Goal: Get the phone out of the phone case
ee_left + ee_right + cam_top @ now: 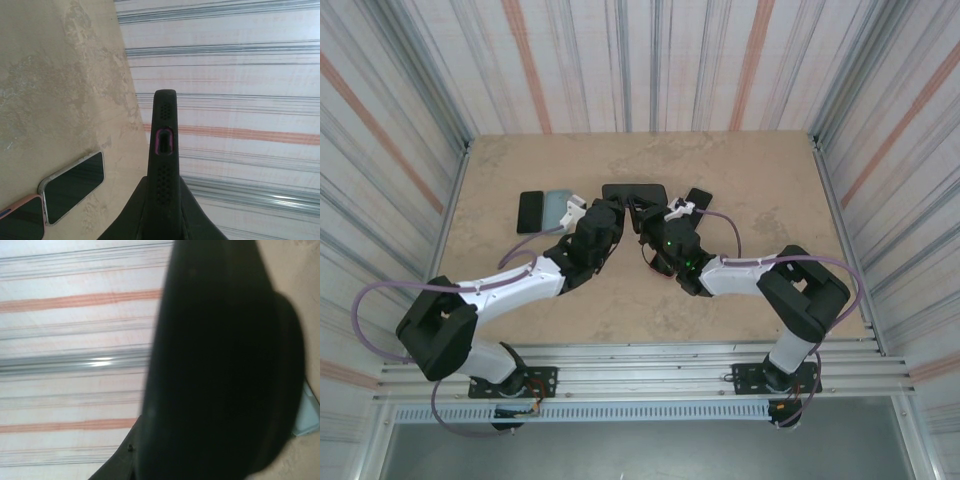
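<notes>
Meeting just toward 12 o'clock of the middle of the table (520,290), the left gripper (608,206) and right gripper (646,212) both reach a black phone case (633,191) in the top view. At 9 o'clock of the case lie a black phone (531,210) and a pale blue slab (558,206), side by side. At 3 o'clock lies another small black item (698,198).

From the left wrist, the left gripper (162,200) is clamped together on the phone case (165,115), which stands edge-on toward 12 o'clock, a pink strip showing in a slot on that edge. At 8 o'clock, on the table (55,90), rest a silver-rimmed phone (75,185) and a pink-rimmed phone (20,222), touching.

From the right wrist, a dark blurred mass (215,365) sits close to the lens; whether that claw is together or apart cannot be told. The pale blue slab (309,415) peeks in at 4 o'clock.
</notes>
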Tool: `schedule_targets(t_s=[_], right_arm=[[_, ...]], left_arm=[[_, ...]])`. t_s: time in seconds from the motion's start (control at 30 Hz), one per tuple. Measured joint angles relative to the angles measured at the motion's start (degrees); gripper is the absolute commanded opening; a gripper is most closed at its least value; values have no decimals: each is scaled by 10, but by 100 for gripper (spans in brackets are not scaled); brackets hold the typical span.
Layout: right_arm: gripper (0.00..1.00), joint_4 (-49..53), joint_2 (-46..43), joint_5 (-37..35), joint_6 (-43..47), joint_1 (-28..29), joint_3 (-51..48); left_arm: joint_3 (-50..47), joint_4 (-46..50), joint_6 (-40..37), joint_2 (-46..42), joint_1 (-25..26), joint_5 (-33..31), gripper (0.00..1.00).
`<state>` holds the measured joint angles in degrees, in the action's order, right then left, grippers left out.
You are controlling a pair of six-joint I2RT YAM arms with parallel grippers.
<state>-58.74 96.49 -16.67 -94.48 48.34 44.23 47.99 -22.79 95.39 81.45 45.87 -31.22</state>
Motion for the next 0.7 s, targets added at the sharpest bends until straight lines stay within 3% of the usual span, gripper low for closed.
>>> schedule_targets(t_s=[0.13,0.47,0.53,0.7], right_arm=[[3,1,1,3,7,0,0],[2,1,3,4,35,-5,-3],[3,3,2,11,49,-12,-10],[4,47,-21,63,108,-51,-29]], left_arm=[[0,-1,2,0,2,5,42],[-13,9,-34,-22,-4,24,68],[-12,40,-53,-42,-25,59,74],[2,118,-121,-91,-125,167,77]])
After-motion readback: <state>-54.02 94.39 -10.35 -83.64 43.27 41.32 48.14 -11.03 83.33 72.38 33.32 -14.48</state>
